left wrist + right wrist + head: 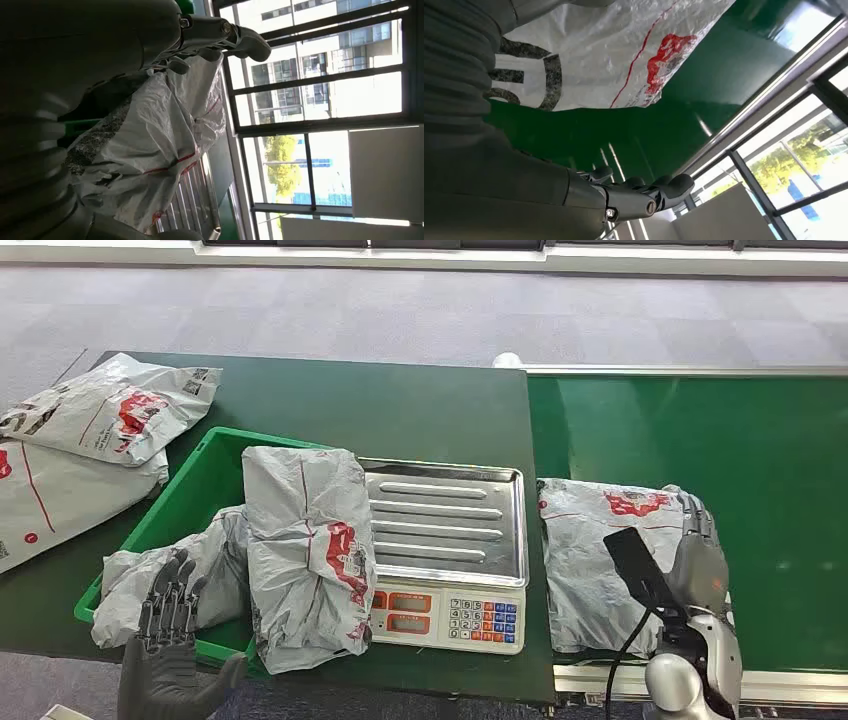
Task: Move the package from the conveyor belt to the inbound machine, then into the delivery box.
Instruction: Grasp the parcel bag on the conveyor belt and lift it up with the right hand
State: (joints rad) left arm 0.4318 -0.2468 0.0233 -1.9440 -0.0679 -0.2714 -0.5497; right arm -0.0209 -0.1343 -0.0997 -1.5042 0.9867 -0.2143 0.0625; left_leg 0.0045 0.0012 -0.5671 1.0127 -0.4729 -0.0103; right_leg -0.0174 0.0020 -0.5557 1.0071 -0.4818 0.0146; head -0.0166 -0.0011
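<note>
Head view: package [610,565] lies on conveyor belt [760,490], just beside scale [445,540]. Right hand [697,555] moves at its right edge, fingers extended, gripping nothing. Left hand [170,635] hangs open, fingers apart, before green bin [190,490]. Second package [305,555] spans bin rim and scale.

Right wrist view: fingers [644,192] loosely apart beside package [614,55].

Even, sharp overhead light; wrist views dark w/ blown-out windows [320,95], hand silhouetted.
</note>
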